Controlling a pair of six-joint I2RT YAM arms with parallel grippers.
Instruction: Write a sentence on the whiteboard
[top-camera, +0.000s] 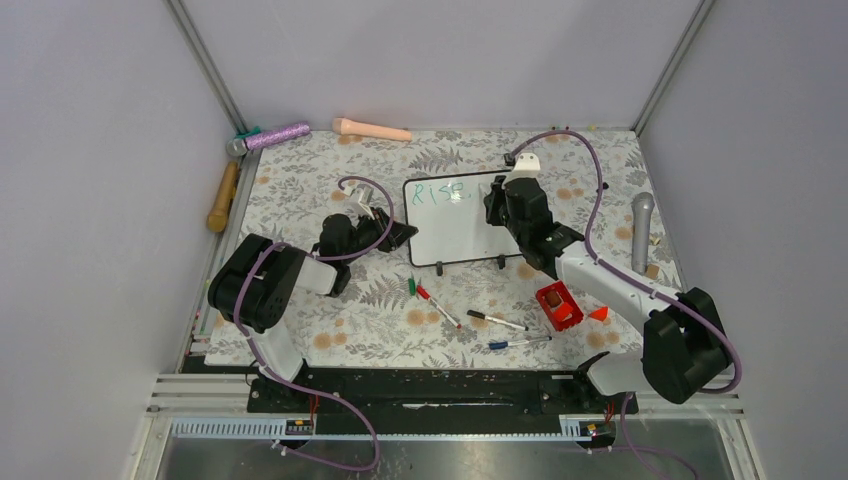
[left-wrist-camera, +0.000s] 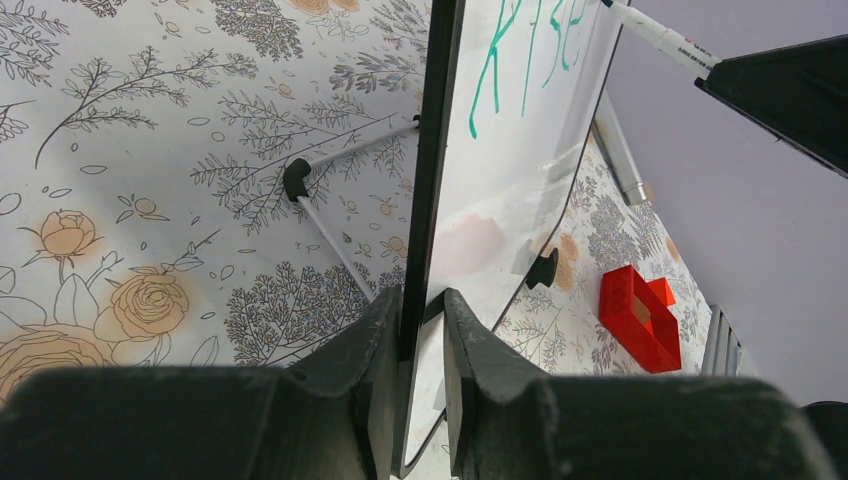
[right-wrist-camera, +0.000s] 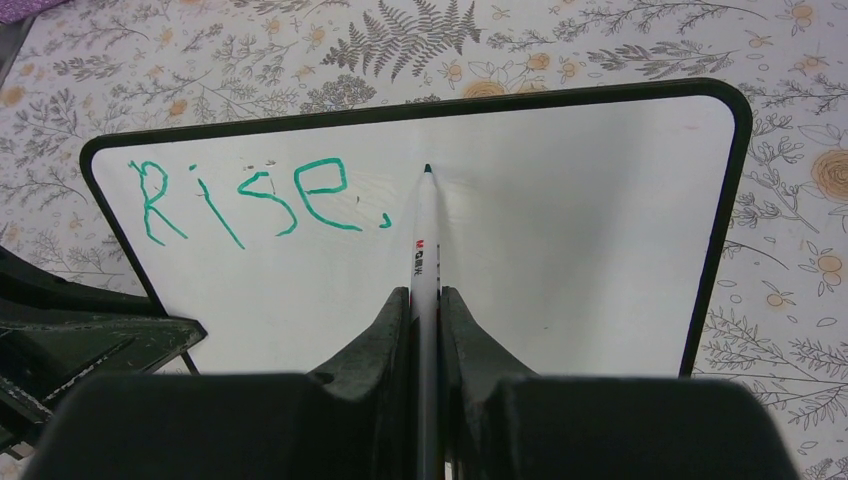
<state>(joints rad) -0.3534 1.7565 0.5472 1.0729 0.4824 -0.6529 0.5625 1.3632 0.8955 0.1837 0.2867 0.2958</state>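
Observation:
The whiteboard (top-camera: 452, 222) stands tilted on its black feet in the middle of the floral table. The sentence on it reads only "Rise," (right-wrist-camera: 250, 195) in green along the top left. My left gripper (left-wrist-camera: 422, 312) is shut on the whiteboard's (left-wrist-camera: 520, 180) black-framed left edge, one finger on each face; from above, the left gripper (top-camera: 398, 236) sits at the board's left side. My right gripper (right-wrist-camera: 427, 295) is shut on a white marker (right-wrist-camera: 425, 240), whose tip rests on the whiteboard (right-wrist-camera: 580, 250) just right of the comma. From above, the right gripper (top-camera: 495, 208) hangs over the board's right part.
Three loose pens (top-camera: 438, 305) (top-camera: 497, 320) (top-camera: 520, 342) and a green cap (top-camera: 411, 285) lie in front of the board. An open red box (top-camera: 558, 305) sits near the right arm. A grey microphone (top-camera: 641, 230), a purple one (top-camera: 272, 135), a pink cylinder (top-camera: 372, 128) and a wooden handle (top-camera: 222, 197) line the edges.

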